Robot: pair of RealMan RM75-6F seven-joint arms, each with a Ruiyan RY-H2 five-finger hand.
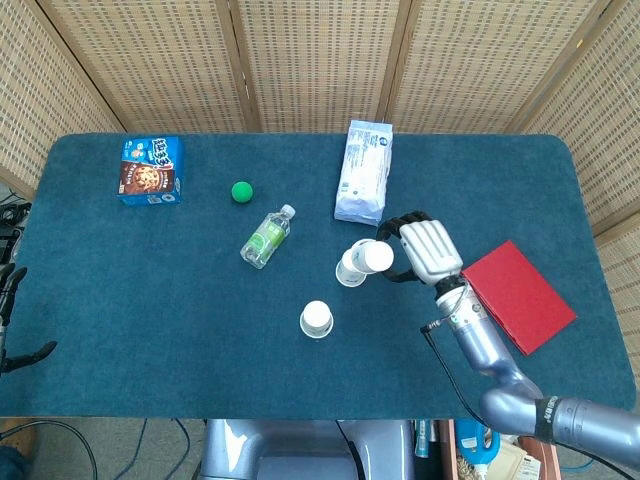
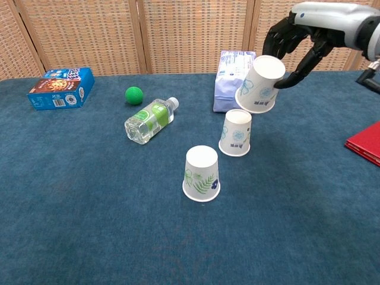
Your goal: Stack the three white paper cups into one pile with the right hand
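My right hand (image 2: 300, 37) (image 1: 420, 250) grips a white paper cup (image 2: 259, 84) (image 1: 375, 257) upside down and tilted in the air. It hangs just above and slightly right of a second upturned cup (image 2: 236, 133) (image 1: 350, 268) standing on the cloth. The third cup (image 2: 202, 173) (image 1: 317, 319), with a green leaf print, stands upside down nearer the front. My left hand (image 1: 12, 320) shows only at the far left edge of the head view, away from the cups, and it is open.
A blue table cloth (image 2: 89, 225) covers the table. On it lie a plastic bottle (image 2: 149, 120), a green ball (image 2: 134, 95), a blue cookie box (image 2: 61, 88), a white tissue pack (image 2: 237, 80) behind the cups, and a red booklet (image 1: 518, 295) at right.
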